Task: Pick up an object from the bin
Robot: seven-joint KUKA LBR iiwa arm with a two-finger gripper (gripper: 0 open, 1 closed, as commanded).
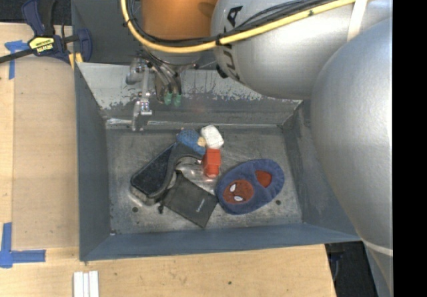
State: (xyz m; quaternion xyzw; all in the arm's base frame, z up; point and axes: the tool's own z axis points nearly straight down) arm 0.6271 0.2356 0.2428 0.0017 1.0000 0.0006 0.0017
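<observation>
Pincer (141,107) is hanging against the bin's (93,175) back wall, behind and left of the red bottle (211,162); open or closed, I cannot tell. Dark case (155,174), black wallet (191,203) and blue slipper (252,185) are crowding that bottle. Descending here is risking a wall scrape; bare floor is lying right of the bottle.

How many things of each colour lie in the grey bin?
Blue: 2, soft blue slipper with red face, small blue lump
Black: 2, flat black square wallet, dark oval case
Orange: 1, orange bottle with white cap
Total: 5 clearly seen
</observation>
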